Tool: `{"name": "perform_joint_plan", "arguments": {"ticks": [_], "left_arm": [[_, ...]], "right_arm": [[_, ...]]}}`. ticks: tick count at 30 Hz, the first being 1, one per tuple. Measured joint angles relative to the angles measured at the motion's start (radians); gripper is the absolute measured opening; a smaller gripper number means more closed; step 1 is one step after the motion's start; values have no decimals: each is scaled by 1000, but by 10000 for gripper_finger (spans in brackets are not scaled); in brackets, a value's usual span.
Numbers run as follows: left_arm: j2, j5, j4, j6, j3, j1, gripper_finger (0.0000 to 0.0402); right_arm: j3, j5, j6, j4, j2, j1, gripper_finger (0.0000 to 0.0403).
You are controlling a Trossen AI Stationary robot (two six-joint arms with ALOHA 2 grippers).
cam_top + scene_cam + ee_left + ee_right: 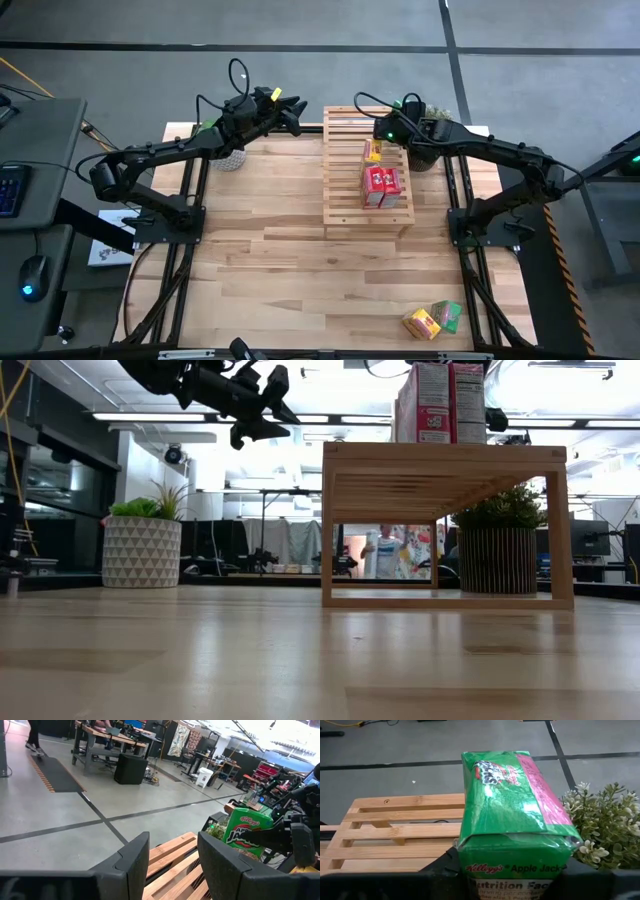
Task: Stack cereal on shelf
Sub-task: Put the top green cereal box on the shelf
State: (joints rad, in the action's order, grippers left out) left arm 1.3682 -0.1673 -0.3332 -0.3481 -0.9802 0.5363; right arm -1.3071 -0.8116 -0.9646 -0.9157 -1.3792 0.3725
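From above, the light slatted wooden rack [367, 170] carries two red cardboard cereal boxes [381, 186] and a yellow one [373, 151]; the right gripper [391, 128] hovers at its far end, while the left gripper [293, 114] waits beside the rack's far corner. One yellow box [421, 323] and one green box [447, 315] lie near the table's front edge.

At table height, potted plants [142, 543] flank the rack.

The left wrist view shows its fingers [134, 865] apart — empty.

The right wrist view shows the jaws clamped across a green cardboard cereal box [512, 807] — probably light and crushable, best held by its flat sides. A leafy plant [606, 826] crowds close.
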Motion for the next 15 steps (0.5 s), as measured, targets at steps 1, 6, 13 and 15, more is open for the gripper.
{"name": "perform_joint_plan", "arguments": {"ticks": [1,6,13,15], "left_arm": [[0,0,0,0,0,0,158],[0,0,0,0,0,0,158],[0,0,0,6,0,0,158],[0,0,0,13,0,0,158]], "right_arm": [[0,0,0,0,0,0,127],[0,4,0,0,0,0,127],[0,18,-1,-1,-2,0,151],[0,17,-12,-1,-4,0,172]]}}
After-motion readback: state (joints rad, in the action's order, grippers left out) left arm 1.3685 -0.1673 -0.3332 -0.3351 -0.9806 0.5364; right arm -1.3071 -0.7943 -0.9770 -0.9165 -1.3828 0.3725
